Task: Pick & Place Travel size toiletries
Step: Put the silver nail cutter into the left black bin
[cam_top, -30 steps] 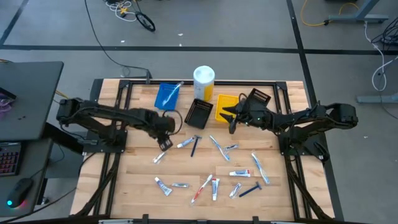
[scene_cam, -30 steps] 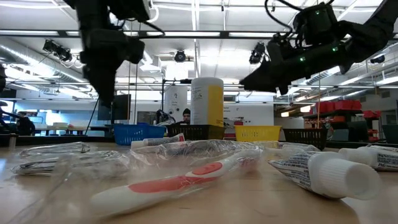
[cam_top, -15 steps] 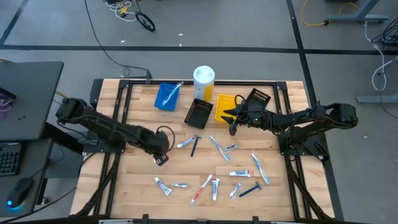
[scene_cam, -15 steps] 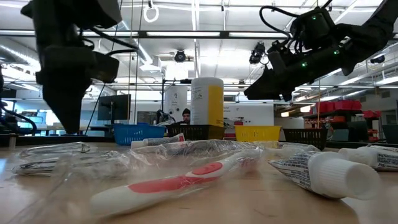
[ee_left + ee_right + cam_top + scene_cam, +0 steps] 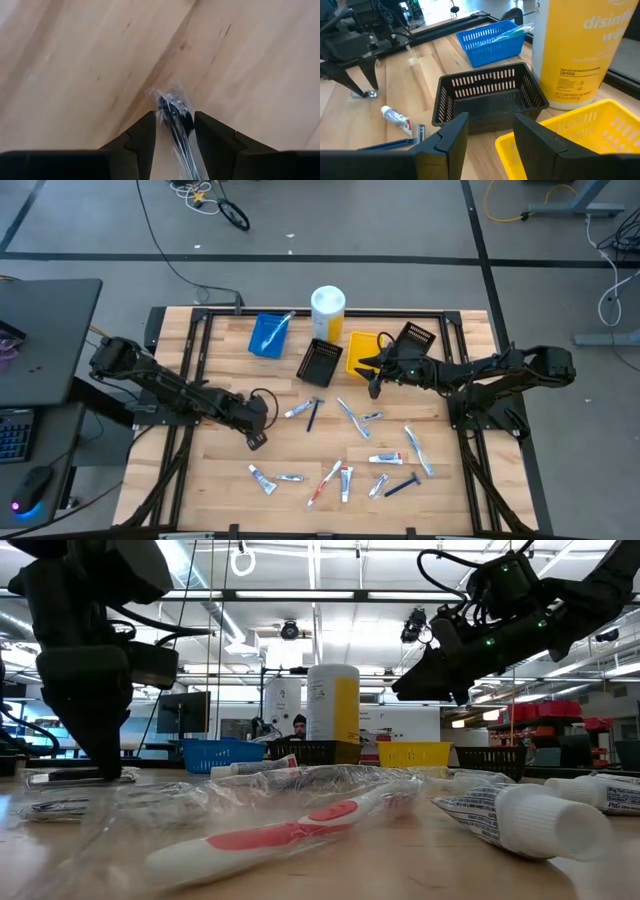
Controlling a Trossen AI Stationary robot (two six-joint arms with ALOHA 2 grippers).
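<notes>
Travel size toiletries lie scattered on the wooden table: small tubes (image 5: 385, 459), toothbrushes (image 5: 325, 483) and razors (image 5: 403, 485). My left gripper (image 5: 174, 119) is low over the table's left part, pointing steeply down and open. Its fingers stand on either side of a dark razor in clear wrap (image 5: 171, 106), which lies flat on the wood. The right wrist view shows the same gripper (image 5: 364, 84) with that wrapped razor (image 5: 368, 94) below it. My right gripper (image 5: 372, 376) hovers open and holding nothing above the table, near the black bin (image 5: 487, 97) and the yellow bin (image 5: 580, 132).
A blue bin (image 5: 268, 334) holding a toothbrush, a tall white-and-yellow cylinder (image 5: 328, 312) and a second black bin (image 5: 417, 337) stand along the far edge. A tube (image 5: 298, 411) and a dark razor (image 5: 313, 415) lie just right of my left gripper.
My left gripper has swung toward the table's near edge and come down over the wrapped razor, still open. The wrapped razor has not moved.
</notes>
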